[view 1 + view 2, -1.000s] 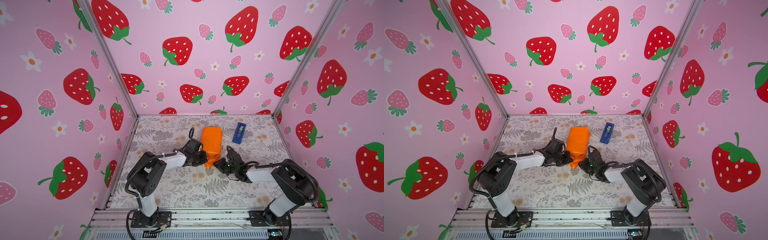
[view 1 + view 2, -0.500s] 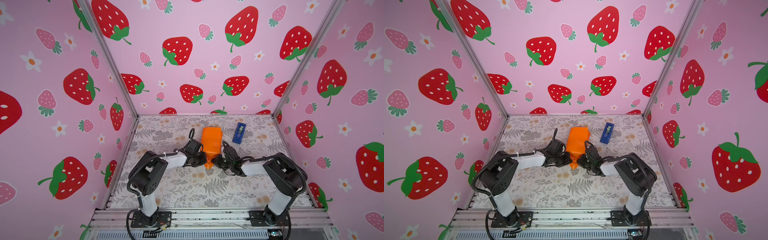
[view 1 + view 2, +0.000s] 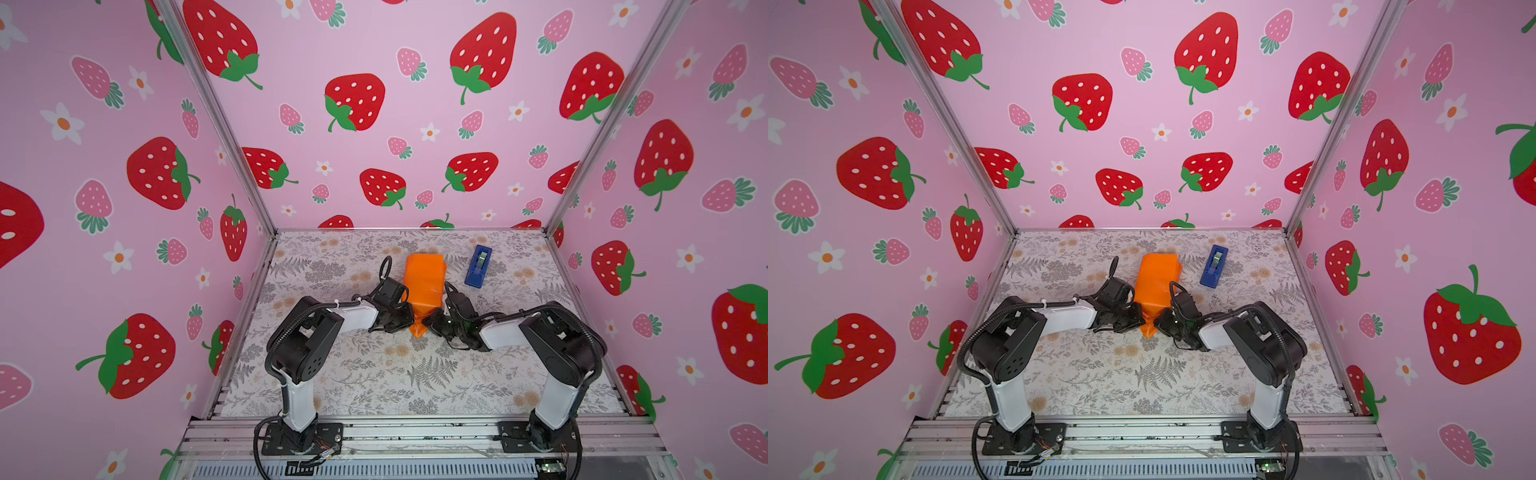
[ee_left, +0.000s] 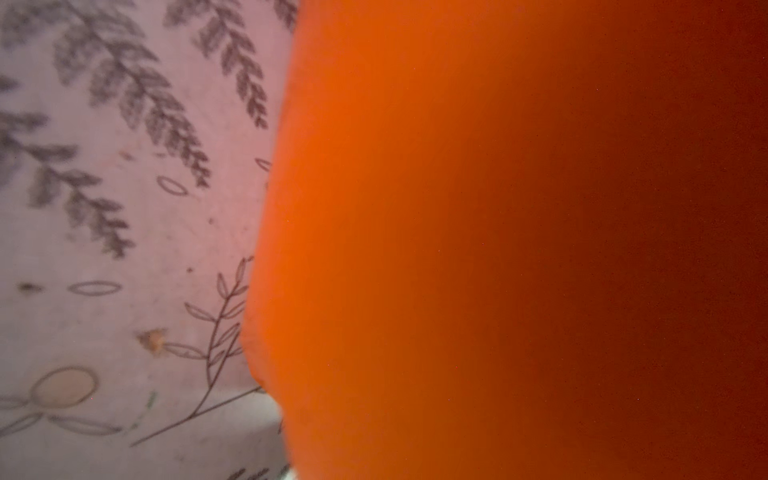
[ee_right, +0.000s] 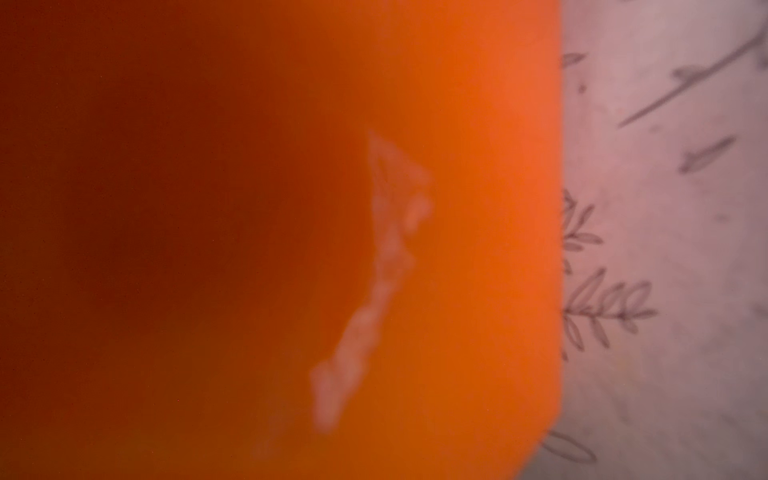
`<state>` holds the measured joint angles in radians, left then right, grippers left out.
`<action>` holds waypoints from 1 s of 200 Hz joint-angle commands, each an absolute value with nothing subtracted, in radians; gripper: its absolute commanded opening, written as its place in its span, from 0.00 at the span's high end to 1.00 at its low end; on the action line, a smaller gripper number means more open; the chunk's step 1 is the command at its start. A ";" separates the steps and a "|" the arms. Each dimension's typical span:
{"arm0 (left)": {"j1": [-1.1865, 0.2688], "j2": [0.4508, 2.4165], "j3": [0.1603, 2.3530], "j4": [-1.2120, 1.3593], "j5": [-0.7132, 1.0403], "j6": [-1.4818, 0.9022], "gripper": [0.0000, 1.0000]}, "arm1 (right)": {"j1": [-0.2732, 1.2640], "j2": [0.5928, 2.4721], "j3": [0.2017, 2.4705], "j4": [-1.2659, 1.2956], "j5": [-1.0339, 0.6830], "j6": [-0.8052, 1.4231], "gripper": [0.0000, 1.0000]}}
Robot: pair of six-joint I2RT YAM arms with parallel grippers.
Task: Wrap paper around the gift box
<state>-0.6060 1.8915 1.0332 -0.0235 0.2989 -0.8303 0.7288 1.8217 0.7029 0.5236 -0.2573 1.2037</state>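
The paper (image 3: 424,277) (image 3: 1156,281) sits as a folded-up orange parcel in the middle of the worktop (image 3: 374,374), a little toward the back wall. The gift box cannot be seen; orange covers every face that shows. The parcel's long axis runs front to back, with the far end leaning slightly to the right. That far end is broad and square. The near end narrows into a pointed flap that aims at the front rail and lies on the floral covering.

The two arms reach in low from either side and meet at that point. The left end effector (image 3: 409,319) (image 3: 1139,318) is against the left edge of the taper, and the right end effector (image 3: 432,324) (image 3: 1158,324) is against its right edge. Both are closed. Whether either has paper pinched in it cannot be told, as the fingers are hidden in every view.

Each wrist view is mostly filled with blurred orange paper (image 4: 498,249) (image 5: 208,249), very close to the lens, with a strip of fern-printed worktop beside it. The right wrist view also shows a pale crinkled streak (image 5: 374,270) on the orange, too blurred to identify.

A blue tape dispenser (image 3: 478,266) (image 3: 1214,266) lies near the parcel's far right corner, not touching it.
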 commanded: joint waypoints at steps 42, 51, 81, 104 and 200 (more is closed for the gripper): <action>-0.610 1.926 1.040 -0.050 0.299 -0.816 1.00 | 0.728 1.874 0.747 0.565 -0.281 1.217 1.00; -0.611 1.927 1.039 -0.049 0.299 -0.816 1.00 | 0.729 1.875 0.744 0.592 -0.285 1.223 1.00; -0.609 1.922 1.035 -0.049 0.301 -0.817 1.00 | 0.728 1.882 0.740 0.625 -0.294 1.234 1.00; -0.610 1.898 1.031 -0.047 0.302 -0.821 1.00 | 0.728 1.882 0.723 0.671 -0.303 1.249 1.00; -0.620 1.831 1.070 -0.029 0.316 -0.846 0.91 | 0.729 1.861 0.699 0.657 -0.304 1.252 1.00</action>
